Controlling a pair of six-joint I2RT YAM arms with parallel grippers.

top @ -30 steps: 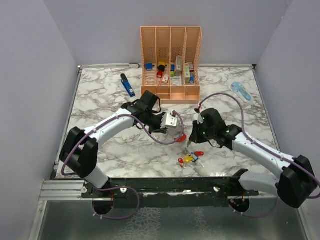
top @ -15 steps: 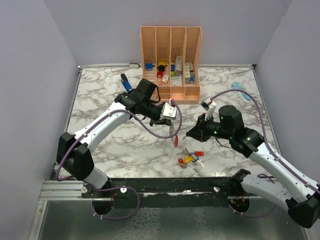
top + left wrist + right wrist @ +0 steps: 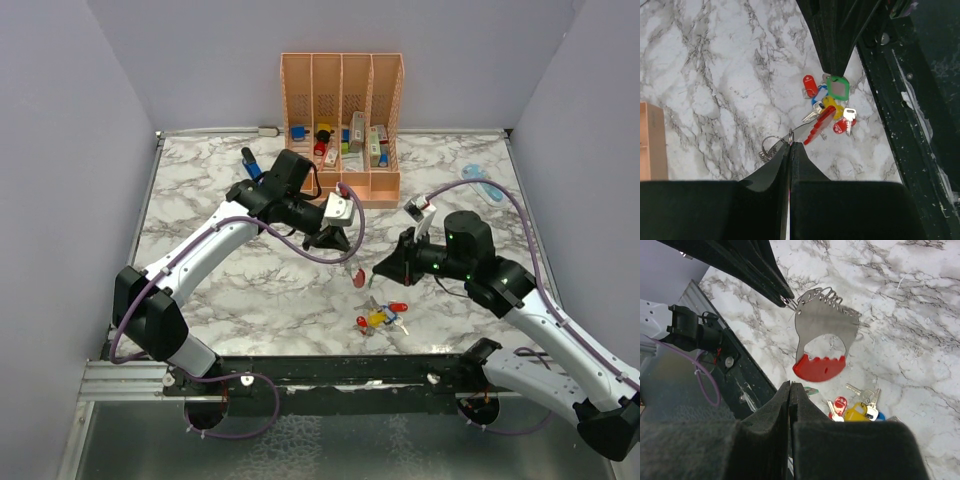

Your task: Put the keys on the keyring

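- Left gripper [image 3: 338, 240]: clamped at its very tip on the small wire loop at the top of the keyring [image 3: 822, 322]. The keyring hangs free in the air above the marble table [image 3: 230, 290], grey part up, red part down.
- Right gripper [image 3: 378, 270]: fingers pressed together, just beside the keyring. The green-tagged key [image 3: 838, 88] sits right at its tip and looks lifted off the heap. I judge it pinched, though the contact itself is hidden from me.
- The other keys [image 3: 380, 318] lie in a heap on the table, below and between the two grippers, near the front rail.
- Risk: the keyring dangles from one thin loop. Any nudge from the key could set it swinging or turning, and the opening would move off line.
- Risk: the tip-only hold on the wire could slip, dropping the keyring onto the heap.
- Risk: the hold on the green tag looks shallow. Pushing it against the ring could twist the key out of the fingers.
- Risk: the two fingertips are close, so a small misjudged approach brings them together.
- Count, keys: two red tags, one yellow, one blue, one green. There are bare metal blades among them, and I cannot count those cleanly.
- Count: one keyring, with none of the tagged keys on it that I can see.
- Count: one peach organiser [image 3: 345, 185] with four slots, one dark blue tool [image 3: 247, 157], one pale blue tool [image 3: 478, 172].
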